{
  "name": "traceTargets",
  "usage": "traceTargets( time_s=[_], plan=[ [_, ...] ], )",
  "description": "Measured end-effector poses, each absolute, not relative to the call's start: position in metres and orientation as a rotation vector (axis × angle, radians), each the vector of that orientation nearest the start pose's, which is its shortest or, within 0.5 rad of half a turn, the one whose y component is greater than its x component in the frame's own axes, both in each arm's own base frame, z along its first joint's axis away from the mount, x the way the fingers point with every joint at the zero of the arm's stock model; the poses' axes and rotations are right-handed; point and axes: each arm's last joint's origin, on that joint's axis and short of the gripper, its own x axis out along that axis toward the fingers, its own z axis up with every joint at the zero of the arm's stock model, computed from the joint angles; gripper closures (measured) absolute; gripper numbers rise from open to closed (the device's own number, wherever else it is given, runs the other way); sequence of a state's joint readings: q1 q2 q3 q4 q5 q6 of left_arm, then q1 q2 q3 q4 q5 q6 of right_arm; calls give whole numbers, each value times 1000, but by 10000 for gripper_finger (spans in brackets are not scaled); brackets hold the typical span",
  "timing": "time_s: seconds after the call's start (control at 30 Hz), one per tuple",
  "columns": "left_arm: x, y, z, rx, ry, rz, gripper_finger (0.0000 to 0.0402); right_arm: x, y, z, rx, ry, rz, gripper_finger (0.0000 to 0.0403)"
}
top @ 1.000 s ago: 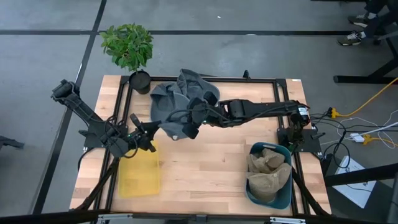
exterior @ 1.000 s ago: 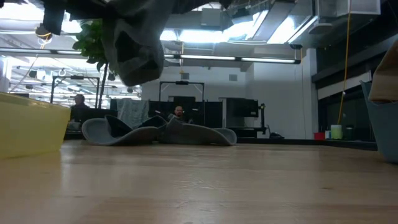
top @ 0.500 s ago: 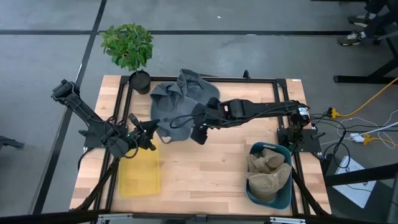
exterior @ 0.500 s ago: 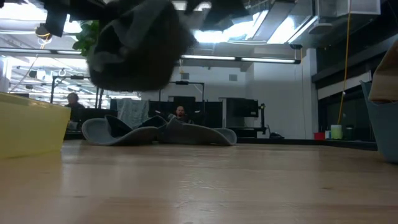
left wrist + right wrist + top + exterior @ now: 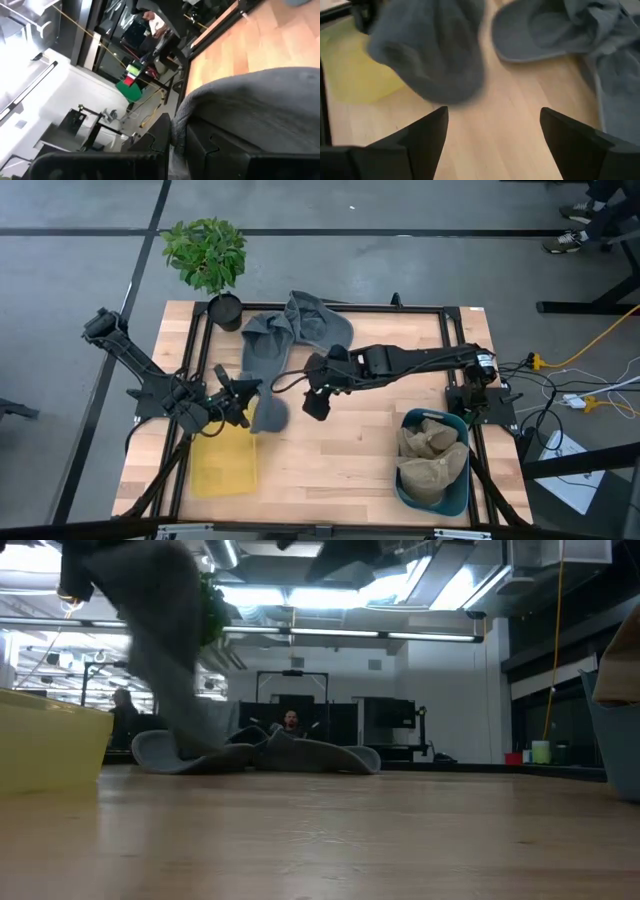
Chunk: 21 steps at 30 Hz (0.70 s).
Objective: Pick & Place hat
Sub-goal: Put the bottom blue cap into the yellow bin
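Overhead looks straight down, low looks level across; both share the table (image 5: 340, 450).

Counted in the high view: two dark robot arms, one at the left (image 5: 150, 385) and one at the right (image 5: 420, 360). One leafy green potted plant (image 5: 207, 255), upper left. One translucent yellow plastic bin (image 5: 224, 460), lower left. One blue plastic tub (image 5: 437, 462), lower right, with two tan fabric hats inside (image 5: 428, 436) (image 5: 432, 473). Grey fabric hats (image 5: 300, 330), upper centre, bunched together: two, with a third hanging from the left gripper.
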<state>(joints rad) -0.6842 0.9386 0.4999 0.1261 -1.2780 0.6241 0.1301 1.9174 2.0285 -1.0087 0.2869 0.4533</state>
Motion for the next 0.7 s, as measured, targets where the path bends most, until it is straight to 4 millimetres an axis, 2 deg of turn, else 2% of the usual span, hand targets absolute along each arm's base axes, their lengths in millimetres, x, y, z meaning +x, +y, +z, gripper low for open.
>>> traceTargets(
  time_s=[0.1, 0.33, 0.7],
  plan=[
    [161, -94, 243, 918, 372, 486, 378, 411, 48, 361, 192, 803, -306, 89],
    [168, -93, 240, 1063, 362, 245, 378, 420, 49, 350, 90, 828, -255, 89],
    [172, -100, 240, 1105, 238, -96, 378, 438, 56, 319, 78, 821, -69, 89]
  ],
)
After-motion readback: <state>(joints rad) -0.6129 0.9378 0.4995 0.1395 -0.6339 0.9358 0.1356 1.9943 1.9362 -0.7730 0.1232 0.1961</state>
